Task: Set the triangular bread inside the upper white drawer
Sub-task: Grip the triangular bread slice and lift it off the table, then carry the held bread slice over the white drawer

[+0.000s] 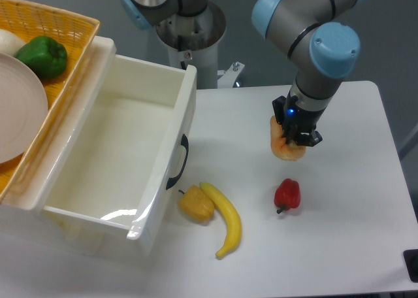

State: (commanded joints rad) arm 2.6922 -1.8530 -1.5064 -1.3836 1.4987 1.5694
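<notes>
Holding the flat tan-orange triangular bread (pixel 287 150) pinched in my black two-finger gripper (pixel 295 137), I am well above the white table (pixel 366 200). Carrying it left and dropping it into the open, glossy upper white drawer (pixel 117 155) is not yet done.

The black end effector (pixel 295 136) covers the upper part of the tan-orange triangular bread (pixel 287 150), so its fingertips and the gap between them cannot be made out. The yellow woven basket (pixel 62 20), the pale round plate (pixel 19 108) in it and a white rounded thing (pixel 8 42) at far left are cut by the left edge. The glossy upper white drawer (pixel 166 144) hides the counter (pixel 339 246) beneath it. A dark object (pixel 412 264) is clipped at the near right corner.
</notes>
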